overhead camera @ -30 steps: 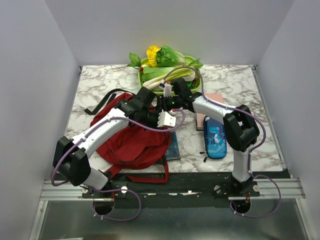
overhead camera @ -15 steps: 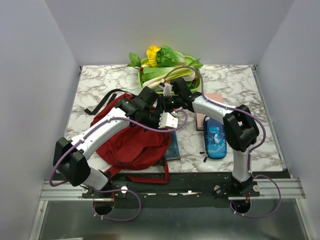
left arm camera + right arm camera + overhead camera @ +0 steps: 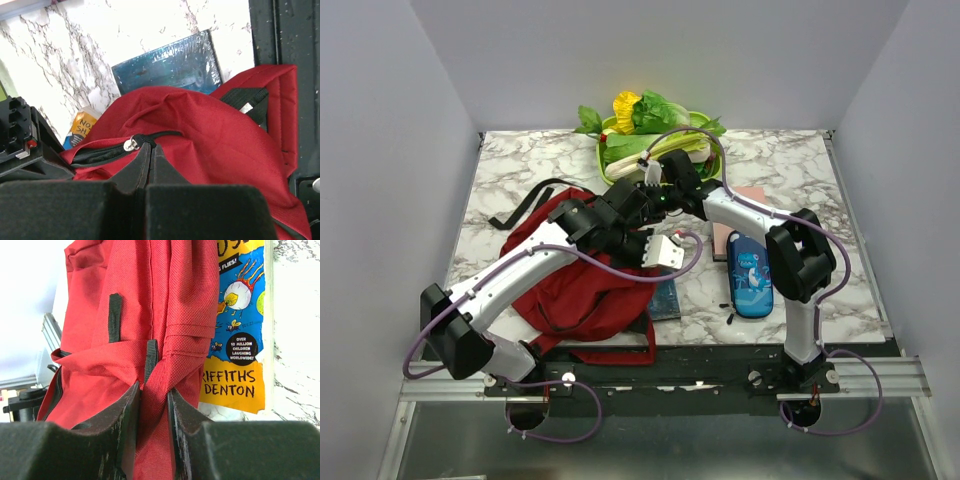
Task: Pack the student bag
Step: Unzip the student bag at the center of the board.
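Fabric of a deep red fills both wrist views: the student bag (image 3: 585, 300) lies slumped on the marble table (image 3: 520, 165), with its black straps (image 3: 525, 200) trailing off its far left side. The right gripper (image 3: 154, 390) is part open around a raised fold of the bag's cloth, and a short black loop is between its fingers (image 3: 125, 410). The left gripper (image 3: 150, 150) is closed. Its tips press together on the bag's black zipper line, just right of the silver slider (image 3: 131, 145); whether the pull tab sits between them cannot be told. A blue-covered book (image 3: 666, 296) pokes out from under the bag's right edge. A bright picture book (image 3: 240, 340) lies against the bag beside the raised fold. Right of the bag rests a blue pencil case (image 3: 751, 277), and beyond the bag stands a green tray (image 3: 603, 152) of vegetables.
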`<state>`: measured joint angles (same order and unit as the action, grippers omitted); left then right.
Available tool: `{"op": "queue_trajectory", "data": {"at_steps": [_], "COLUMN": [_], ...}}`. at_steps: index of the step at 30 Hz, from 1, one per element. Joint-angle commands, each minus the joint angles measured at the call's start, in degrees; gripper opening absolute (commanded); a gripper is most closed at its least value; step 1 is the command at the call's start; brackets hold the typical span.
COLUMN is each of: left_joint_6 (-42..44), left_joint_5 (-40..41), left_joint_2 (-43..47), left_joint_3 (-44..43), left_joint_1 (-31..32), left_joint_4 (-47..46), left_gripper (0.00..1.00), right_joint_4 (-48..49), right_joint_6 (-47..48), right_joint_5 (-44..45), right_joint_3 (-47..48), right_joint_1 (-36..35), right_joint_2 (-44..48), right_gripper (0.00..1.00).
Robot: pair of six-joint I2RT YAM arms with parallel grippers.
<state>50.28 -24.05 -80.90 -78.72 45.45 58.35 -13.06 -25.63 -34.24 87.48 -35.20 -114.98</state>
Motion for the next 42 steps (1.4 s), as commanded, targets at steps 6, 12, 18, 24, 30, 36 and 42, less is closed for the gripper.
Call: {"op": "queue_trajectory", "data": {"at_steps": [6, 12, 18, 24, 30, 36, 42], "left_joint_6": [-6.1, -7.5, -5.5, -0.9, -2.7, -8.2, -9.9], "left_joint_5": [-3.5, -5.4, -7.5, -7.8, -5.0, -3.9, -5.8], "left_joint_2": [4.2, 6.5, 6.8, 7.2, 9.6, 4.7, -3.6], "left_joint_3": [-5.4, -4.6, -5.0, -6.0, -1.2, -4.8, -13.8], "left_joint_1": [4.2, 5.3, 5.3, 5.2, 2.2, -3.2, -5.5], "left_joint_4": [9.3, 10.9, 14.3, 20.4, 16.3, 6.8, 7.8], "left_gripper": [0.0, 0.0, 0.0, 0.0, 0.0, 0.0, 0.0], "right_joint_4": [0.6, 0.5, 0.8, 0.5, -2.9, -3.8, -4.3], "right_joint_6": [1.1, 1.1, 0.9, 0.8, 1.5, -1.8, -5.7], "right_joint_5": [4.4, 5.3, 6.5, 9.1, 14.2, 13.9, 12.5], "right_joint_3": [1.3, 1.3, 0.8, 2.6, 1.4, -8.6, -20.1], "right_joint_1": [0.0, 0.2, 1.0, 2.9, 2.9, 1.9, -1.4], "right_joint_2": [-0.2, -0.6, -1.7, -3.5, 1.0, 12.8, 23.7], "right_gripper": [0.34, 0.33, 0.31, 0.29, 0.61, 0.71, 0.73]}}
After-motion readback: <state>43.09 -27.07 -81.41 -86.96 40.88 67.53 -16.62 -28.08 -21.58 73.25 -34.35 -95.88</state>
